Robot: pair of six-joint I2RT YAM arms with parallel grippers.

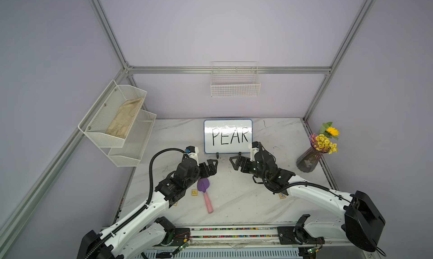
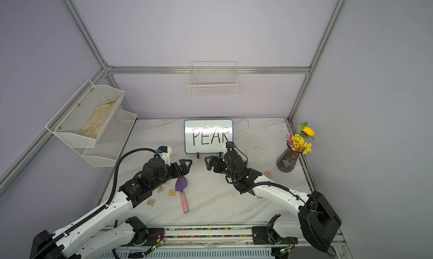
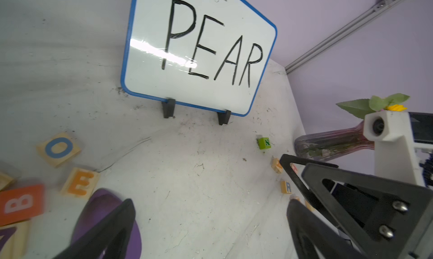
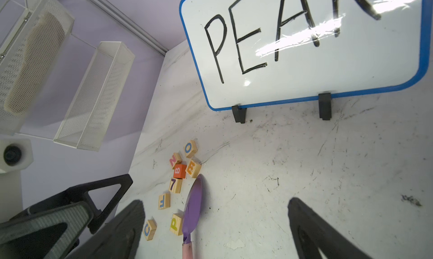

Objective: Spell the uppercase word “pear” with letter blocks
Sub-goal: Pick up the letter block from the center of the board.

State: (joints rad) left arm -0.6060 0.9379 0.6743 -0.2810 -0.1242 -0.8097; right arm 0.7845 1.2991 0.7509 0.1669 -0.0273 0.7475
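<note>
Left pincer (image 1: 211,167), right pincer (image 1: 235,164) hovering above desk (image 1: 239,199), jaws gaping wide, gripping nothing. P block (image 4: 175,223), E block (image 4: 193,168) lying beside purple shovel (image 4: 193,204); R block (image 3: 287,187) lying by right arm.

We see a pale, scuffed marble surface (image 1: 234,199). On it a whiteboard (image 1: 227,136) reading PEAR stands on two black feet, with a dark vase (image 1: 307,161) of flowers off to one side. A purple trowel (image 1: 203,185) lies just beside the P block (image 4: 176,224), near the E block (image 4: 193,168) and the orange B cube (image 4: 180,171). The R block (image 3: 287,187) and the green N cube (image 3: 264,143) lie well apart from those.
</note>
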